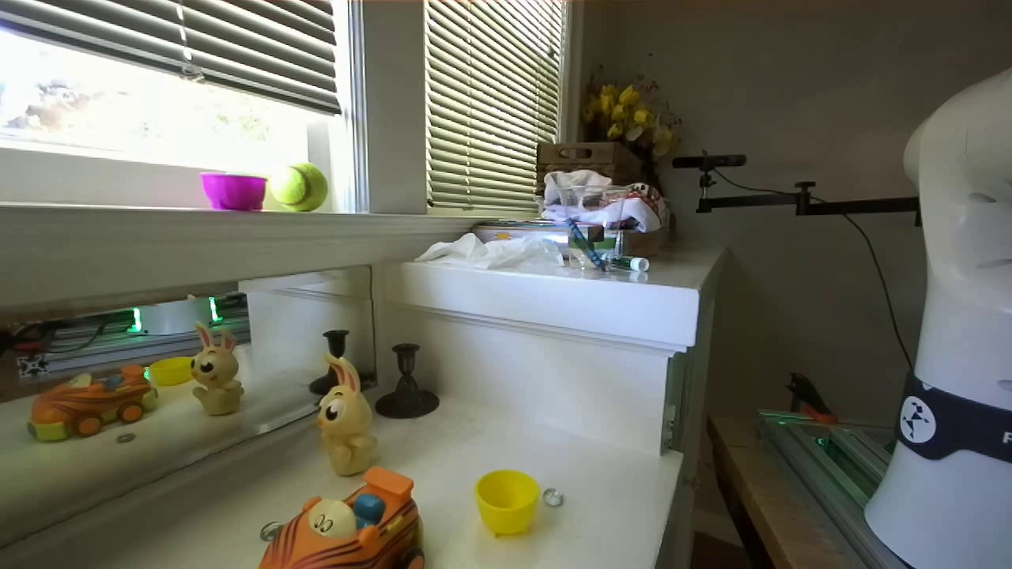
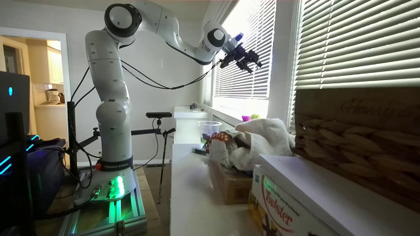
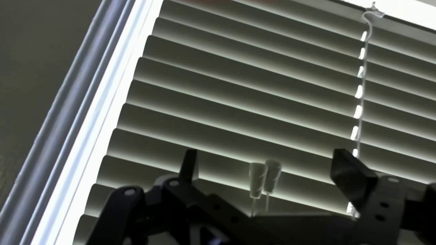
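Gripper (image 3: 265, 152) spread, cord tassels (image 3: 258, 178) poss. btwn fingers (image 3: 352, 175).

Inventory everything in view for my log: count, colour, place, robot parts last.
Blinds: several, pale, above windowsill
Cord tassels: two, translucent, before blinds
Bowl: one, magenta, windowsill
Tennis ball: one, yellow-green, windowsill
Cup: one, yellow, lower counter
Toy car: one, orange, lower counter
Toy rabbit: one, cream, lower counter
Candlestick: one, black, lower counter
Mirror: one, silvery, beside toy rabbit
Tub: one, clear, upper counter
Cardboard box: one, brown, upper counter
Cloths: uncounted, mostly white, on cardboard box
Twister box: one, mostly white, upper counter
Basket: one, brown, near Twister box
Flowers: several, yellow, near basket
Cameras: two, black, bracket-mounted
Robot arm: one, white, beside counters
Jaws: one pair, black, open, facing blinds
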You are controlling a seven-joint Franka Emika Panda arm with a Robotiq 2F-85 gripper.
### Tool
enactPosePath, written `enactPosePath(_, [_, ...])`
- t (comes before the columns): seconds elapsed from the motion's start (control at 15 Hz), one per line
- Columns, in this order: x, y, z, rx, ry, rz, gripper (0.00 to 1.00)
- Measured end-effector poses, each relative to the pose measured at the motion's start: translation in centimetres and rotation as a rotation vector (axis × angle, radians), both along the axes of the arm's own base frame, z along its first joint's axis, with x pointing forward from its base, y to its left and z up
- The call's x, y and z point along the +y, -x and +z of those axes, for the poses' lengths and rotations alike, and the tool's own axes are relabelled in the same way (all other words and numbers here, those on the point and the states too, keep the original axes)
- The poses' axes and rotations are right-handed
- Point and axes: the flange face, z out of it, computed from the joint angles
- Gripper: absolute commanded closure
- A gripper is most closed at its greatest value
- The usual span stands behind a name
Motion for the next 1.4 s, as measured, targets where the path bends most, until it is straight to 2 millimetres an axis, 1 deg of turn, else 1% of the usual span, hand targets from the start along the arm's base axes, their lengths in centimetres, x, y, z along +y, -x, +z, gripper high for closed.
enactPosePath(0.4, [0.9,0.0,-0.2,0.006,0.016,0.013,0.0])
enactPosePath(0.47, [1.0,0.0,-0.2,0.006,0.022,0.016,0.25])
enactPosePath(0.53, [1.2,0.0,-0.2,0.005,0.031,0.016,0.26])
enactPosePath(1.2, [1.4,0.0,-0.3,-0.022,0.101,-0.002,0.98])
enactPosePath(1.33, [1.5,0.0,-0.3,-0.027,0.109,0.002,1.0])
enactPosePath(1.4, [1.6,0.0,-0.3,-0.03,0.112,0.004,0.96])
